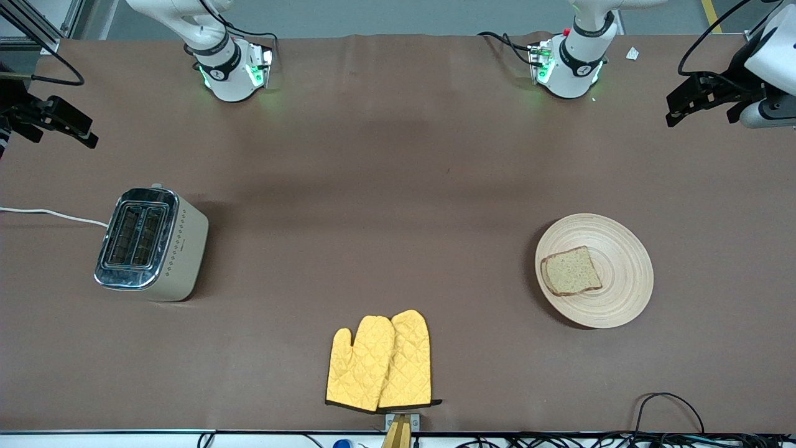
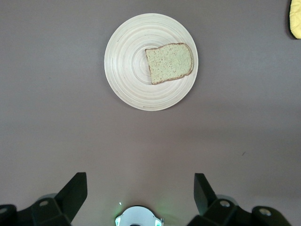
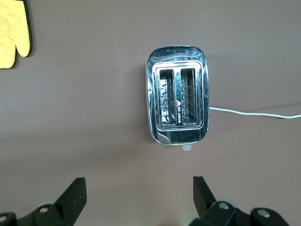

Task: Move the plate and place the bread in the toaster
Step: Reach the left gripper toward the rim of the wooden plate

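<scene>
Front view, sweeping across from the right arm's end of the table: the right gripper (image 1: pixel 53 121) hangs high over the table's edge, fingers spread wide and gripping nothing, as the right wrist view confirms with both black fingers (image 3: pixel 75 195) well apart. Just below it sits the toaster (image 1: pixel 152 246), chrome top up, both slots empty, its white cord (image 1: pixel 53 214) trailing off toward the table's end. Moving along, a pair of yellow oven mitts (image 1: pixel 380 362) lies flat near the front camera's edge, roughly midway between toaster and plate. Next comes the plate (image 1: pixel 622 292), at the left arm's end, about as near the camera as the toaster. The bread (image 1: pixel 571 271) lies flat on it, off-centre toward the toaster's side. Finally the left gripper (image 1: pixel 706 99) hovers up over the table's end, well apart from the plate, its fingers (image 2: pixel 75 190) likewise released and empty in the left wrist view.
</scene>
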Motion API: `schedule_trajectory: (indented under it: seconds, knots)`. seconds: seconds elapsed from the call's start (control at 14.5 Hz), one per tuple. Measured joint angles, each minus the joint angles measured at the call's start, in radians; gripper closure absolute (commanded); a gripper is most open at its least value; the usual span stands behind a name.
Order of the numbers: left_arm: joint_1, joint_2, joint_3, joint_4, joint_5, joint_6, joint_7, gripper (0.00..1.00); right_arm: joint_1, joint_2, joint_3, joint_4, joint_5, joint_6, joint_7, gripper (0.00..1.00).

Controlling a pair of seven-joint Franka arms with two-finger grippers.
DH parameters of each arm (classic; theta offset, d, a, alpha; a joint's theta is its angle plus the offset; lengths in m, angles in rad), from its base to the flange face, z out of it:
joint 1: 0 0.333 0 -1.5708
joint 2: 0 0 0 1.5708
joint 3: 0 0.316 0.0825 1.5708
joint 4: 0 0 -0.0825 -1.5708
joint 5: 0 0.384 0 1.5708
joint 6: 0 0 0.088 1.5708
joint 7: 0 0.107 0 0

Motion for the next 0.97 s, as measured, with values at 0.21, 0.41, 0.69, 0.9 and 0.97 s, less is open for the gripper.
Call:
schedule_trajectory:
  seconds: [0.21,0.41,0.69,0.9,0.97]
  knots:
    - [0.002,0.004,0.006,0.0,0.0,0.0,0.0,0.0,0.0,0.0,0.001,0.0,0.0,0.0,0.0,0.0]
    - [0.015,0.037,0.078,0.0,-0.003,0.001,0.073,0.0,0.0,0.0,0.0,0.0,0.005,0.0,0.0,0.0]
    - [0.124,0.153,0.154,-0.021,-0.06,0.097,0.188,0.0,0.0,0.0,-0.001,0.001,0.007,0.004,0.0,0.0]
    - [0.278,0.276,0.158,-0.042,-0.219,0.188,0.281,0.0,0.0,0.0,0.0,0.02,0.007,0.009,0.0,0.0]
    - [0.326,0.322,0.158,-0.044,-0.282,0.203,0.309,0.0,0.0,-0.001,0.0,0.03,0.007,0.009,0.0,0.0]
